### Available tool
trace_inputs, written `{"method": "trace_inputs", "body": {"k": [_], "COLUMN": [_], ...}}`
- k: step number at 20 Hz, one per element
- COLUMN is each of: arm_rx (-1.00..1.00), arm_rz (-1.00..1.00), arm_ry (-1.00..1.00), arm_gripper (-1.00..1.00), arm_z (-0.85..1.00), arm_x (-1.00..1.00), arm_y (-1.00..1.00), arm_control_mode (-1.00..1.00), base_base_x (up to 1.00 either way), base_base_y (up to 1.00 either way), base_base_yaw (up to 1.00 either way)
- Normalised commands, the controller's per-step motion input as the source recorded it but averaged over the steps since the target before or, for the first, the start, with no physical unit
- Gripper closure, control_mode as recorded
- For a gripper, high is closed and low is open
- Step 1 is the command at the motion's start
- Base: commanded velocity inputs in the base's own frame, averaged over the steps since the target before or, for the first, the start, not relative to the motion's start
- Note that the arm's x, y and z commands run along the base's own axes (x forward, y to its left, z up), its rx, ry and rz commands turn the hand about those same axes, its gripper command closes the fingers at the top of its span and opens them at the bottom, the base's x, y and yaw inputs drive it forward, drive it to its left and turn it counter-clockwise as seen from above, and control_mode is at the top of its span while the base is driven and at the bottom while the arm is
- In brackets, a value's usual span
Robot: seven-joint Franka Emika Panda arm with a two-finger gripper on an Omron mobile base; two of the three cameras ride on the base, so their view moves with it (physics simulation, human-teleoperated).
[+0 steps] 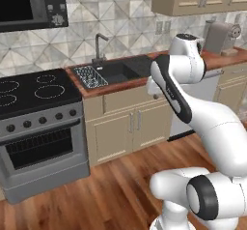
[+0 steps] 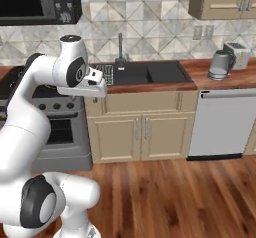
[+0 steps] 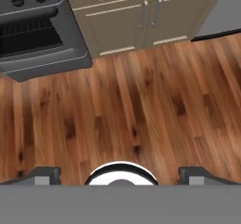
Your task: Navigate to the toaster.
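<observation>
i kept the gripper [image 3: 120, 176] tucked over the wood floor [image 3: 141, 100], its tips standing wide and empty for driving. past the sink [image 2: 145, 73], the toaster [image 2: 239, 55] sat far right on the counter [image 2: 210, 81], beside the kettle [image 2: 219, 64].

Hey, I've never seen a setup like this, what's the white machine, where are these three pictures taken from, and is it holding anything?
It is a white robot arm on a driving base in a simulated kitchen. Two pictures come from cameras on the base, behind the arm to its left and right. The third looks along the hand at the wooden floor; its fingertips stand apart, holding nothing. On the counter are a sink, a grey kettle and, beside it at far right, the toaster it should drive to. The stove stands at left.
</observation>
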Motion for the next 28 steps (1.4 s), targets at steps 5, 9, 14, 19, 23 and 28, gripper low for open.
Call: {"method": "trace_inputs", "body": {"k": [5, 9, 14, 19, 23, 28], "arm_rx": [0.00, 0.00, 0.00, 0.00, 0.00, 0.00], "arm_rz": [0.00, 0.00, 0.00, 0.00, 0.00, 0.00], "arm_ry": [0.00, 0.00, 0.00, 0.00, 0.00, 0.00], "arm_gripper": [-1.00, -1.00, -1.00, -1.00, -1.00, -1.00], "arm_z": [0.00, 0.00, 0.00, 0.00, 0.00, 0.00], "arm_x": [0.00, 0.00, 0.00, 0.00, 0.00, 0.00], "arm_y": [0.00, 0.00, 0.00, 0.00, 0.00, 0.00], "arm_control_mode": [1.00, 1.00, 1.00, 1.00, 1.00, 1.00], "base_base_x": [0.23, 0.08, 0.00, 0.00, 0.01, 0.28], "base_base_y": [-1.00, -1.00, -1.00, -1.00, -1.00, -1.00], "base_base_yaw": [0.00, 0.00, 0.02, 0.05, 0.06, 0.13]}}
